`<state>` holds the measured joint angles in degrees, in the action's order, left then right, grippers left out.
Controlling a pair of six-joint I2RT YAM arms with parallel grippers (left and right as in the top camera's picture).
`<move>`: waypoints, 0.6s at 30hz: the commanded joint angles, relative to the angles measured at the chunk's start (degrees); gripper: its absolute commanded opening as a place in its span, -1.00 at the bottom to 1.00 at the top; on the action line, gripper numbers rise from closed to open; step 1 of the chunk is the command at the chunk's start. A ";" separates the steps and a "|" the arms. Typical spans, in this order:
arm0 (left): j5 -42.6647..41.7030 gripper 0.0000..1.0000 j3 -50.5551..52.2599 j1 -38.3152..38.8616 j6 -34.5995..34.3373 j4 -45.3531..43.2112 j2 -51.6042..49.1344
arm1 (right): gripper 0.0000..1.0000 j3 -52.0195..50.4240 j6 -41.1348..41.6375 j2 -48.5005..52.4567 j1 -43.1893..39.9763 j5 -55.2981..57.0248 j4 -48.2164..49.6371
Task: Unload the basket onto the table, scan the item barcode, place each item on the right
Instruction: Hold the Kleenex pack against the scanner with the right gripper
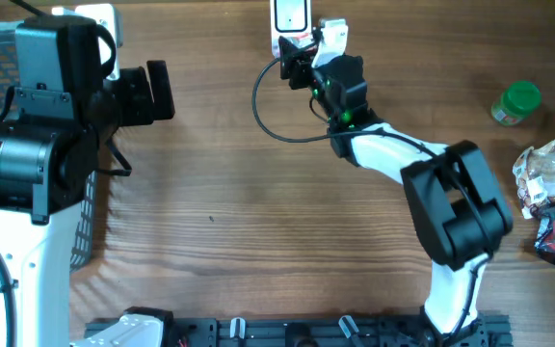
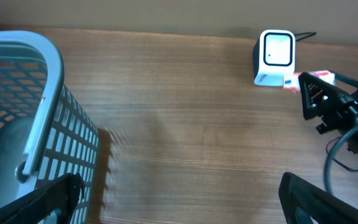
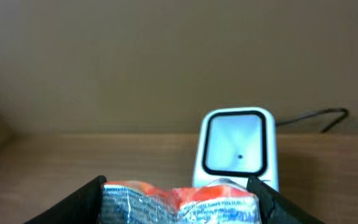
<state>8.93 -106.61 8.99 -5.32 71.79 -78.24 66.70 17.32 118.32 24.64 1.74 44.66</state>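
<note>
Right gripper (image 3: 178,193) clamped on a crinkled red-and-silver packet (image 3: 179,205), packet between its fingers, just before the white scanner (image 3: 238,146), left gripper (image 2: 179,193) spread wide beside the basket (image 2: 48,81)

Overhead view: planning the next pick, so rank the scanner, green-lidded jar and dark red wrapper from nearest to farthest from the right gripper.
1. Scanner, just ahead of the right gripper holding the packet, far edge.
2. Green-lidded jar, off to the right.
3. Dark red wrapper, right edge, nearer the robot.
</note>
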 commanded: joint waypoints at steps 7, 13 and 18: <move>-0.07 1.00 -0.22 0.15 -1.22 -0.39 -0.55 | 0.32 15.26 -7.02 15.23 -0.09 4.87 6.73; 0.90 1.00 -0.22 0.15 -1.22 -0.37 -2.21 | 0.30 26.53 -11.96 23.41 -0.13 4.92 4.07; 1.22 1.00 -0.22 0.15 -1.60 -0.37 -3.82 | 0.31 31.89 -16.61 28.87 -0.15 6.45 3.87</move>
<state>9.21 -106.61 8.99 -5.91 71.66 -81.08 96.03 4.14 144.46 24.64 6.15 48.42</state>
